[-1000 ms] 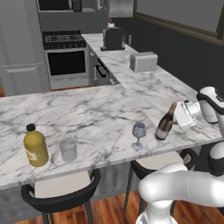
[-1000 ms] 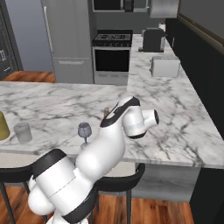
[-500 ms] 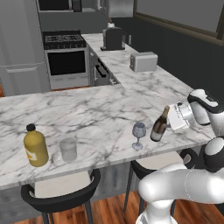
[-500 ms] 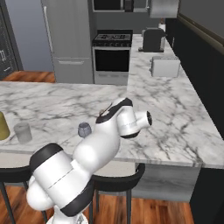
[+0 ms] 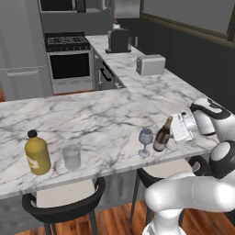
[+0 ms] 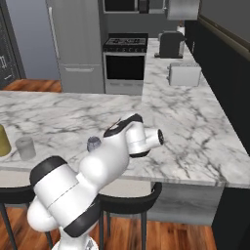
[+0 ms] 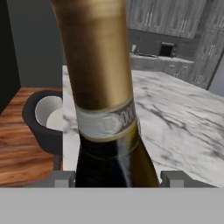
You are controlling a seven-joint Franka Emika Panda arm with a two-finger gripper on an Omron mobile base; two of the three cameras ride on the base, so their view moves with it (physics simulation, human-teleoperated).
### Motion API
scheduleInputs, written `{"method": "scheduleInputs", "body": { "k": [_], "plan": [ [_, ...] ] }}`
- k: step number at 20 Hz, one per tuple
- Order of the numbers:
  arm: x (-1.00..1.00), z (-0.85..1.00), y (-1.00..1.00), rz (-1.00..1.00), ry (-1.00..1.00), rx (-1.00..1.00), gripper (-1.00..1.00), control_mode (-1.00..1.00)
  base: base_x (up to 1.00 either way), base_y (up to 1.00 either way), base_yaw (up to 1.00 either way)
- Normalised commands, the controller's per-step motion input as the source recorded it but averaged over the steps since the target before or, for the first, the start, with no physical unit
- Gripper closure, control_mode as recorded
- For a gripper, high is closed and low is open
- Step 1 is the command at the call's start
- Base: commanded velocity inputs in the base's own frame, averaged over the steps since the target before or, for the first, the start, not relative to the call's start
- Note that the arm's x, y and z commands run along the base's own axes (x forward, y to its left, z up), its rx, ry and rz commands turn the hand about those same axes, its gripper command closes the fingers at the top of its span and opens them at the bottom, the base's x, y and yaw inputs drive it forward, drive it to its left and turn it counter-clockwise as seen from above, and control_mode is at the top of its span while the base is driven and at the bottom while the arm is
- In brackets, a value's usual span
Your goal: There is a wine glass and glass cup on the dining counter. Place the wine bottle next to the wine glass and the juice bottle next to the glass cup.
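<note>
Standing at the left of the white marble dining counter [image 5: 101,121] are a squat yellow juice bottle [image 5: 37,153] and clear glass cup [image 5: 72,157]; rightward, a stemmed wine glass [image 5: 145,141] neighbours the dark wine bottle [image 5: 162,135], tilted, grasped by the gripper [image 5: 176,133].

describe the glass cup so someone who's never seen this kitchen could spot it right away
Find the dining counter, the broad white marble slab with grey veins, and follow its near edge to the left end. The glass cup stands there just right of the juice bottle. It is a short, clear, straight-sided tumbler; the wine glass farther right has a stem.
</note>
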Motion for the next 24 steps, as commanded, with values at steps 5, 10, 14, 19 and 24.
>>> {"method": "scheduleInputs", "body": {
  "k": [5, 10, 14, 19, 24],
  "plan": [
    [0.18, -0.13, 0.07, 0.00, 0.00, 0.00, 1.00, -1.00, 0.00, 0.00, 0.00],
    [0.24, -0.07, 0.00, 0.00, 0.00, 0.00, 1.00, -1.00, 0.00, 0.00, 0.00],
    [0.19, -0.07, 0.00, 0.00, 0.00, 0.00, 1.00, -1.00, 0.00, 0.00, 0.00],
    [0.08, -0.11, -0.03, 0.00, 0.00, 0.00, 1.00, -1.00, 0.00, 0.00, 0.00],
    [0.00, -0.16, -0.03, 0.00, 0.00, 0.00, 1.00, -1.00, 0.00, 0.00, 0.00]
  ]
}}
